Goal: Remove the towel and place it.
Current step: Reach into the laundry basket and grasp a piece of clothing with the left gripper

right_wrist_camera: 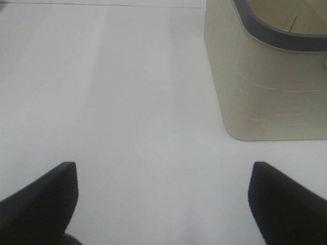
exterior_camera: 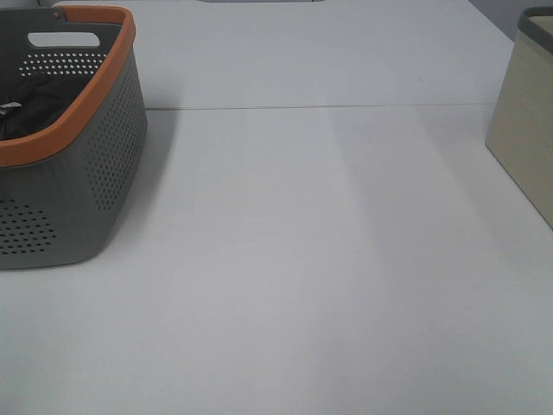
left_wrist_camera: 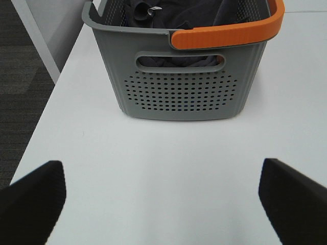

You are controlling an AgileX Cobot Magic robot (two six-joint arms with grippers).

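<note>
I read the table as open surface across its whole middle, from the near edge to the far seam. Either arm can pass there. At the left, the grey basket stands as a tall perforated wall. I can enter it only from above, through its orange rim, and the dark towel lies inside. The left gripper, jaws spread wide, faces the basket's handle wall with bare table between. At the right edge, the beige bin blocks passage. The right gripper, jaws wide, has bare table ahead and the bin off to one side.
</note>
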